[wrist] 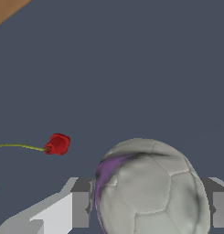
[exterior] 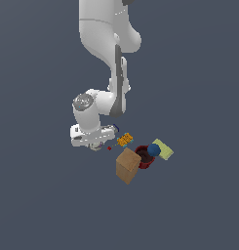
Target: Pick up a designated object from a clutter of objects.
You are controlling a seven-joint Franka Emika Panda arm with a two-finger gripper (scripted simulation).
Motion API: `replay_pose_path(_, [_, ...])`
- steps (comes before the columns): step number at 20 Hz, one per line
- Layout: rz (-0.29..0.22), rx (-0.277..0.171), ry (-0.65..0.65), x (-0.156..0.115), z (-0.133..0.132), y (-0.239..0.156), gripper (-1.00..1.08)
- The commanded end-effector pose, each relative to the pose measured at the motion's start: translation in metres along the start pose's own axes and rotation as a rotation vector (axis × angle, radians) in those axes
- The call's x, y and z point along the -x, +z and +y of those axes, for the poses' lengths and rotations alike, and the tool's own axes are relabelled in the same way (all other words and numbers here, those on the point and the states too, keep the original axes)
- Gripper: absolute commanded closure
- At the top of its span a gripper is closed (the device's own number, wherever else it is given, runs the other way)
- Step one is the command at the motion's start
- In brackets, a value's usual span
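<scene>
Between the 2 fingers point(wrist: 80, 209) of the gripper point(wrist: 150, 210) we see the ball point(wrist: 147, 187), gripped, just beside the clutter. Risk: round surface slips out on lifting, or we clip the box point(exterior: 127, 165) nearby.

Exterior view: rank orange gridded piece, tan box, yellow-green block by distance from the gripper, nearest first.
From the gripper, all three lie toward the exterior view's right:
1. Orange gridded piece: closest, just beside the gripper.
2. Tan box: farther, lower in the picture, next to the dark red bowl.
3. Yellow-green block: farthest, beyond the bowl and the blue ball.
</scene>
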State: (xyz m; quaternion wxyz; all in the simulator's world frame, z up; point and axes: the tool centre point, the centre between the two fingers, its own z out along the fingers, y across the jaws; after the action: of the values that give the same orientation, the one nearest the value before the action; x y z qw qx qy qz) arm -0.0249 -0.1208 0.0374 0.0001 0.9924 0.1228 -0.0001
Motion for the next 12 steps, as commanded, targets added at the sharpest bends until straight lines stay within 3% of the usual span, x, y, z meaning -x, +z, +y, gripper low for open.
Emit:
replay_pose_path(1, [0.0, 0.0, -0.001, -0.0003, -0.0003, 0.0009, 1.08])
replay_pose_path(12, [0.001, 0.0, 0.0, -0.0007, 0.0009, -0.0023, 1.08])
